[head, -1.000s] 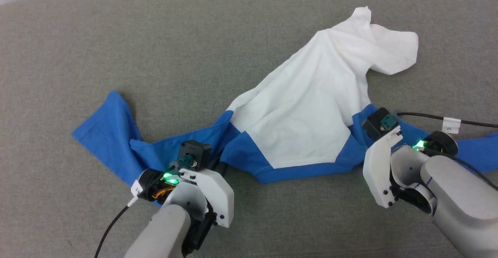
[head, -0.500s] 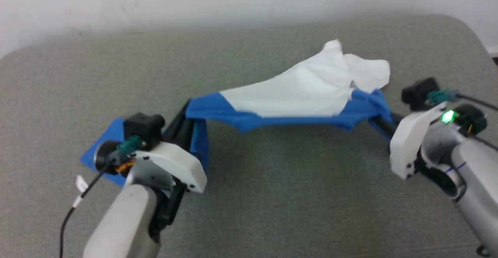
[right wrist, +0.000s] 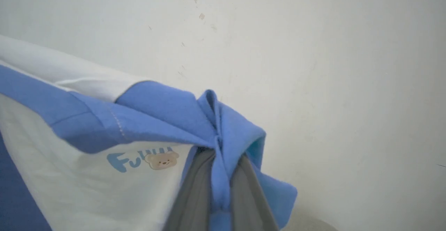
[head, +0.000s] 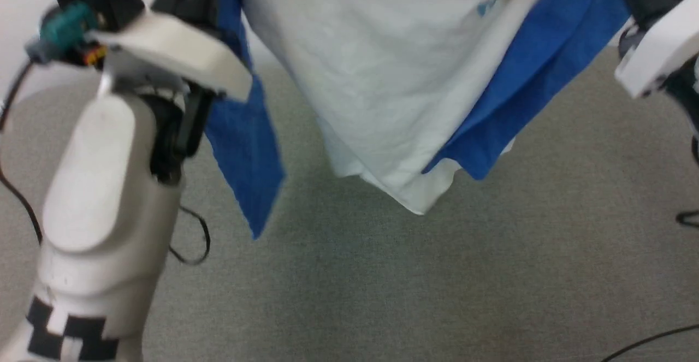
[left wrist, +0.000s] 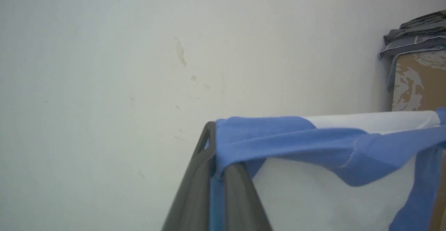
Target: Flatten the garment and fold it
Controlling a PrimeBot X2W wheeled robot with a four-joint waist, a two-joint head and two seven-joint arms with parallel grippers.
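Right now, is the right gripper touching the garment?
Touching. In the right wrist view, the right gripper is shut on the garment, with blue fabric pinched between its two fingers.

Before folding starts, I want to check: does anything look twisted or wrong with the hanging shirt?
Yes. The garment hangs crooked between the left gripper and the right gripper: one blue sleeve drapes across the white body, and cloth bunches at the right grip.

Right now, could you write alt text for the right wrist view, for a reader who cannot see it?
The right gripper, two grey fingers, is shut on a bunched blue fold of the garment, held up before a pale wall. Its white body, with a tan bear emblem, stretches left.
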